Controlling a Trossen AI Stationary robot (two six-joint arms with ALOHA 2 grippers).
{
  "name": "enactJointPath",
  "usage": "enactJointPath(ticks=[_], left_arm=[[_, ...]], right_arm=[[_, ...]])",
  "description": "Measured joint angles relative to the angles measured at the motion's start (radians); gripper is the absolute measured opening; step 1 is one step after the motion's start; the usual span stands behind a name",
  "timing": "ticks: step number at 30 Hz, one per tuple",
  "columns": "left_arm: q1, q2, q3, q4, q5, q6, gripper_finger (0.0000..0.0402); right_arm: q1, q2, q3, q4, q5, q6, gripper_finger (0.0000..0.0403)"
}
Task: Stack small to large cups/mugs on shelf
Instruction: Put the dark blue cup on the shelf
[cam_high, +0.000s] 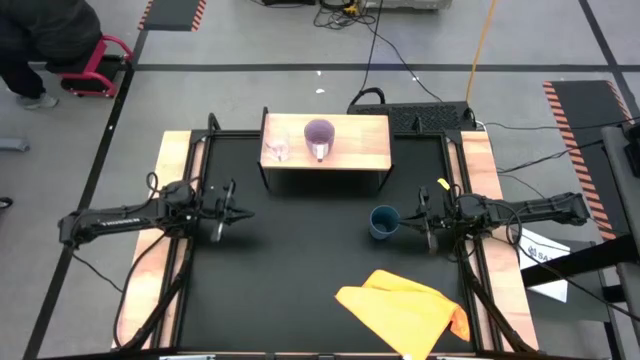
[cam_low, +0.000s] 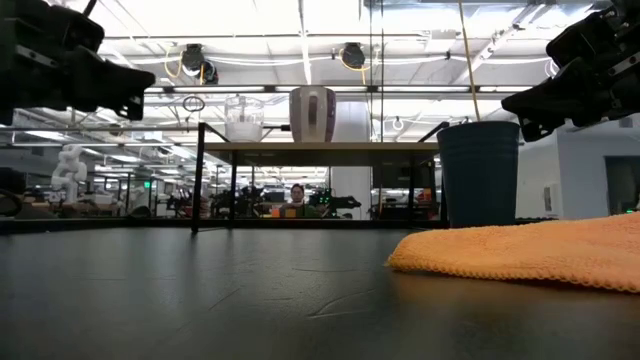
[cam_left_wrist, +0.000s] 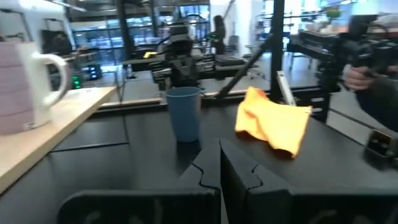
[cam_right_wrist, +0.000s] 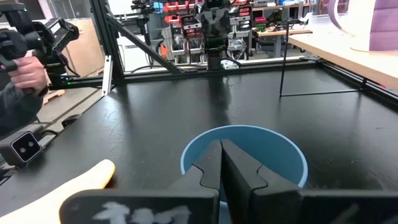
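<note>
- Left gripper: fingers pressed together, over bare mat, well apart from everything.
- Clear glass and purple mug: side by side, upright on shelf.
- Blue cup: upright on table.
- Right gripper: fingers pressed together, just beside blue cup.
- Yellow cloth: near the front edge.

Even overhead light fills my workspace; ceiling strip lights glare white across the top of the low view. My black worktop shows faint sheen. Foreground orange cloth and my wrist views look soft, blurred.
</note>
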Motion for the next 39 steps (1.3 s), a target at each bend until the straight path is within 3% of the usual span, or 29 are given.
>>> enactJointPath(ticks=[8, 15, 39], left_arm=[[-0.087, 0.016, 0.001, -0.051, 0.031, -0.001, 0.0], [-0.133, 0.023, 0.001, -0.097, -0.032, 0.024, 0.0], [-0.141, 0.029, 0.002, -0.163, -0.036, 0.018, 0.0003]], right_arm=[[0.0, 0.0, 0.0, 0.0, 0.0, -0.006, 0.0], [0.0, 0.0, 0.0, 0.0, 0.0, -0.001, 0.0], [0.0, 0.0, 0.001, 0.041, -0.002, -0.076, 0.0]])
